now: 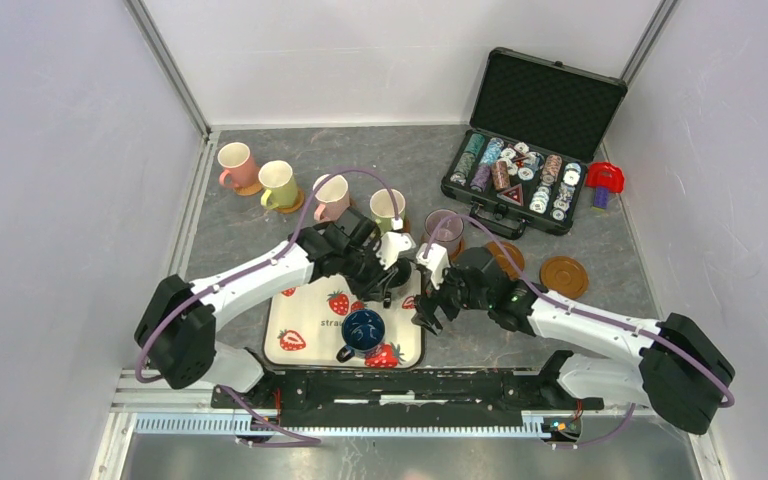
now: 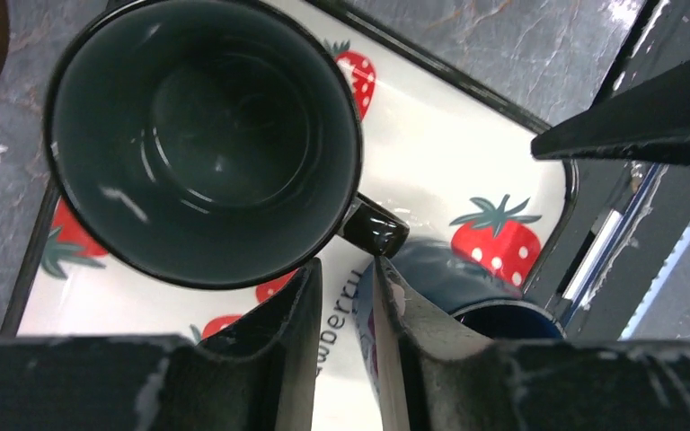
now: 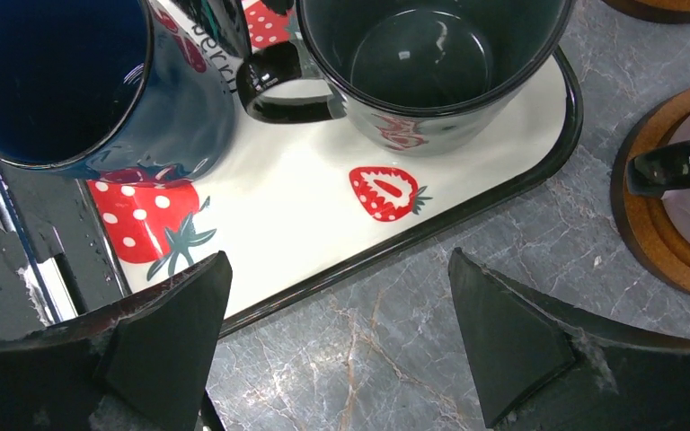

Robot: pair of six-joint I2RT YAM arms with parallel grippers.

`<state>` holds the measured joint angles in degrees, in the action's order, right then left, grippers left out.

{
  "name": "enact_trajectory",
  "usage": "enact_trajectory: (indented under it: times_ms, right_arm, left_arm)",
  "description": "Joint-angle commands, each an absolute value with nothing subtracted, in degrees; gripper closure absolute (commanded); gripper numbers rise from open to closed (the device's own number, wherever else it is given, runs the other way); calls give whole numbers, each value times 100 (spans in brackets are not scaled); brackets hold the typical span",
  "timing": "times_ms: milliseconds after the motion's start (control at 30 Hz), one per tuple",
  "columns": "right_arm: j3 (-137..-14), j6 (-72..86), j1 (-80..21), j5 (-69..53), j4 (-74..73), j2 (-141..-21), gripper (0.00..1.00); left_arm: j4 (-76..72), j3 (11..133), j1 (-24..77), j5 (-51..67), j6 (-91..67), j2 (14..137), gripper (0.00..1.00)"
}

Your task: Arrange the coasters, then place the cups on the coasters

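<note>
While it is sitting on the white strawberry-print tray (image 2: 467,144), the dark grey-green ceramic mug (image 2: 202,135) is looking rigid, slick and breakable, best taken by its loop handle (image 2: 373,226), where the left fingers (image 2: 292,314) are standing narrow, grip unclear, and the right fingers (image 3: 180,314) are gaping wide.

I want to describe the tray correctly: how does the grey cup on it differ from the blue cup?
The grey cup is dark greenish grey inside; the blue cup is deep blue. The grey cup stands farther back on the tray; the blue cup nearer the arms' bases. The left claw sits narrow at the grey cup's handle; the blue cup's handle is free. Both are upright, empty and glossy.
</note>
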<state>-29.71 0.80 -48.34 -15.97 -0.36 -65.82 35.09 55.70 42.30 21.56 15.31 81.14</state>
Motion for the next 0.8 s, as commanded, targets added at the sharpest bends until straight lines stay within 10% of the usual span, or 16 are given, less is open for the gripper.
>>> enact_trajectory:
  times_ms: [0,767]
  right_arm:
    - [-3029,257,-4775,-1680,10,-6562,2]
    - [-3935,732,-5049,-1453,-122,-7423,11]
  left_arm:
    - [2779,5690,4466,2307,949,8298,63]
    - [3652,6103,2725,1163,-97,6383,19]
